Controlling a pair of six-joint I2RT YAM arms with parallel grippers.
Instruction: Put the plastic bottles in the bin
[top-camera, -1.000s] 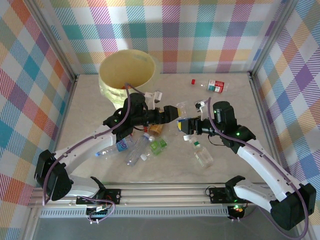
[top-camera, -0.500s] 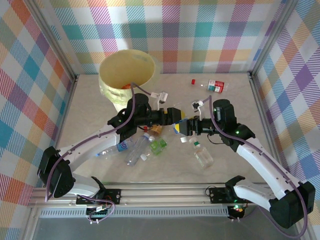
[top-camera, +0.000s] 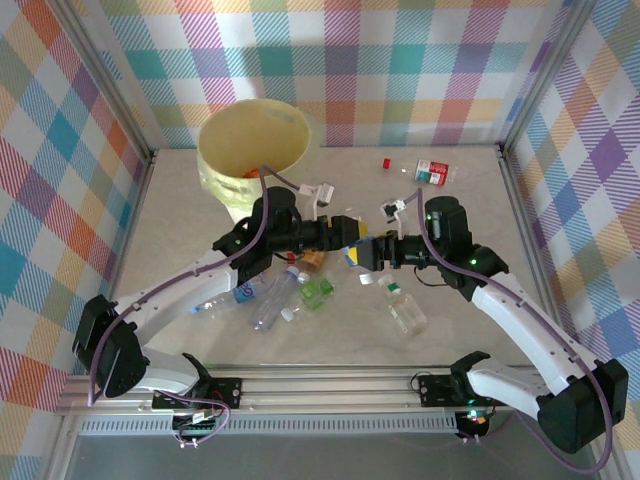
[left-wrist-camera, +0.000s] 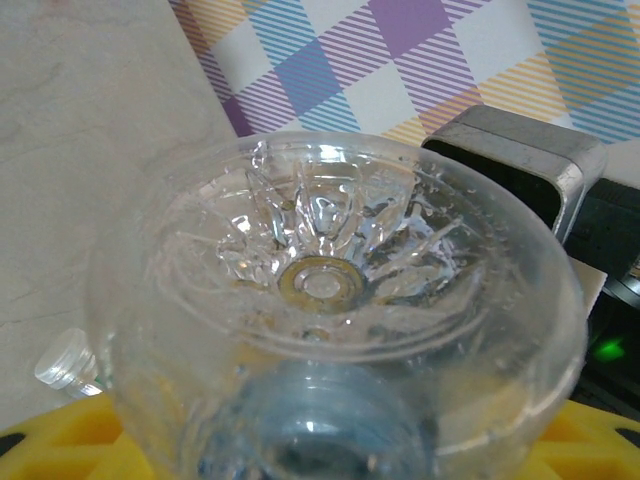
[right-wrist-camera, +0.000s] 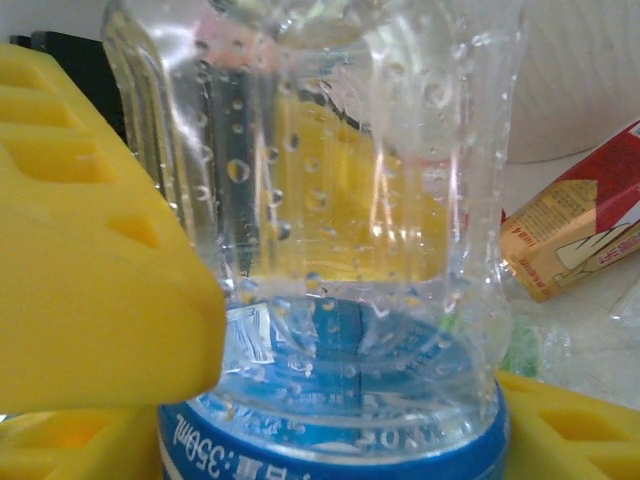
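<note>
Bracketing a clear blue-labelled bottle (right-wrist-camera: 340, 250) in the air near the right side of the bin (top-camera: 215, 140), the left tool (top-camera: 348, 240) is clamped and the right tool (top-camera: 372, 253) may be clamped or loose, impossible to tell, so a loose hand-over could drop it onto the table (top-camera: 460, 215) beside the bin.

You have two white-shelled arms with black joints, the left arm (top-camera: 170, 290) and the right arm (top-camera: 530, 320). Purple cables (top-camera: 280, 173) trail along both. Your finger pads (right-wrist-camera: 90, 270) are slotted yellow foam.
</note>
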